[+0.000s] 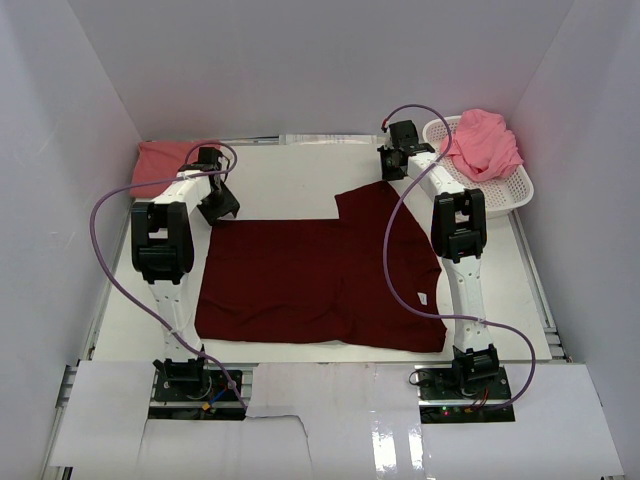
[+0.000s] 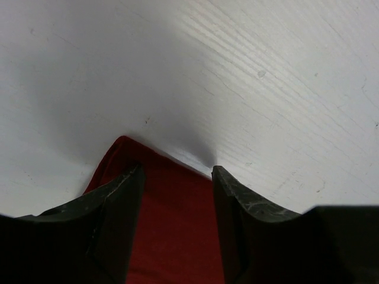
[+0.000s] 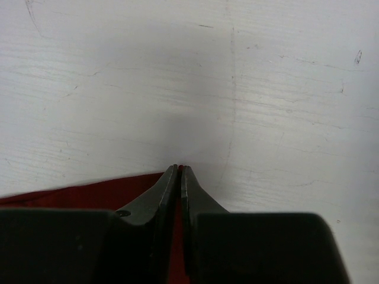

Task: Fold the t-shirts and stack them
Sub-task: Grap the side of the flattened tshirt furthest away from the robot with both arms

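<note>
A large dark maroon t-shirt (image 1: pixel 310 280) lies spread on the white table. My left gripper (image 1: pixel 218 208) is open at the shirt's far left corner. In the left wrist view the gripper (image 2: pixel 176 168) has its jaws apart, with the maroon corner (image 2: pixel 172 236) between them. My right gripper (image 1: pixel 390 170) is at the far right corner. In the right wrist view the gripper (image 3: pixel 179 167) is shut on a thin edge of the maroon cloth (image 3: pixel 89 192). A salmon t-shirt (image 1: pixel 160 160) lies folded flat at the far left. A lighter pink t-shirt (image 1: pixel 485 140) is heaped in the basket.
A white perforated basket (image 1: pixel 515 195) stands at the far right corner of the table, beside my right arm. White walls close in the table on three sides. Purple cables loop off both arms over the table.
</note>
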`<act>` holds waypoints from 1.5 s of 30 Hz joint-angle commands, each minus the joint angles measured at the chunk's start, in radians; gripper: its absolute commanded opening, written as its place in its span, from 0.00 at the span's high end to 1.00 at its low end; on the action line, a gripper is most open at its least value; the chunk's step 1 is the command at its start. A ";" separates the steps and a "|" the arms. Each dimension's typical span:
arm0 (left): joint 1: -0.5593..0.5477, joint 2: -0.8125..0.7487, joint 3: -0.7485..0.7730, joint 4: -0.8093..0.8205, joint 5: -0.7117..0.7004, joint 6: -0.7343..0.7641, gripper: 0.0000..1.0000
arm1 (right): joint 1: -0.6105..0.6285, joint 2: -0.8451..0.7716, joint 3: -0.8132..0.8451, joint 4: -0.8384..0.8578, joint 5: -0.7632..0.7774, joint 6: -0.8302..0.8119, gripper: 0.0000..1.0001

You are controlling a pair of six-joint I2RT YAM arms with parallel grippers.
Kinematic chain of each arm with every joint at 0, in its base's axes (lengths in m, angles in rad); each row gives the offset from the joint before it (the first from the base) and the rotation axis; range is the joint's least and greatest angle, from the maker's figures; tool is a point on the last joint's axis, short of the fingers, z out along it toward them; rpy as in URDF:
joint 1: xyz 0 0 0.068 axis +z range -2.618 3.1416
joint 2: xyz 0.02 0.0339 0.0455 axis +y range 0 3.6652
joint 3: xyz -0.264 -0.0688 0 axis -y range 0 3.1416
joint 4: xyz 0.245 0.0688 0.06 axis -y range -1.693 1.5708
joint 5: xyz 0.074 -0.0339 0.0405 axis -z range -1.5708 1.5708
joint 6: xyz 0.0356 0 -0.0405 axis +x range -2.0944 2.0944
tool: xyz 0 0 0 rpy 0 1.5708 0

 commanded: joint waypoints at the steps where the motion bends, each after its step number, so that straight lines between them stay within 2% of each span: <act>1: 0.007 -0.055 -0.018 -0.018 -0.019 0.002 0.39 | 0.002 -0.025 -0.020 -0.050 0.010 -0.010 0.90; 10: 0.007 -0.096 0.049 -0.047 -0.043 0.043 0.38 | 0.002 -0.016 -0.004 -0.062 0.000 -0.007 0.91; 16: 0.007 -0.101 0.019 -0.046 -0.097 0.048 0.38 | 0.002 -0.013 -0.004 -0.062 -0.002 -0.007 0.91; 26: 0.010 0.046 0.048 -0.052 -0.117 0.046 0.39 | 0.002 -0.021 -0.014 -0.065 -0.016 -0.009 0.91; 29: 0.011 0.072 0.066 -0.053 -0.106 0.052 0.42 | 0.002 -0.024 -0.016 -0.065 -0.016 -0.010 0.91; 30: 0.012 0.080 0.069 -0.053 -0.102 0.054 0.46 | 0.002 -0.024 -0.014 -0.065 -0.017 -0.010 0.91; 32: 0.012 0.080 0.068 -0.053 -0.093 0.052 0.65 | 0.002 -0.027 -0.016 -0.067 -0.016 -0.010 0.92; 33: 0.013 0.076 0.063 -0.053 -0.091 0.051 0.87 | 0.002 -0.028 -0.014 -0.067 -0.016 -0.012 0.92; 34: 0.013 0.074 0.060 -0.053 -0.091 0.051 1.00 | 0.002 -0.028 -0.014 -0.068 -0.014 -0.013 0.92; 39: 0.018 0.062 0.071 -0.056 -0.083 0.052 1.00 | 0.002 -0.030 0.045 -0.073 -0.020 -0.013 0.92; 45: 0.018 0.037 0.177 -0.090 -0.053 0.054 1.00 | 0.001 -0.122 0.061 -0.059 -0.019 -0.033 0.92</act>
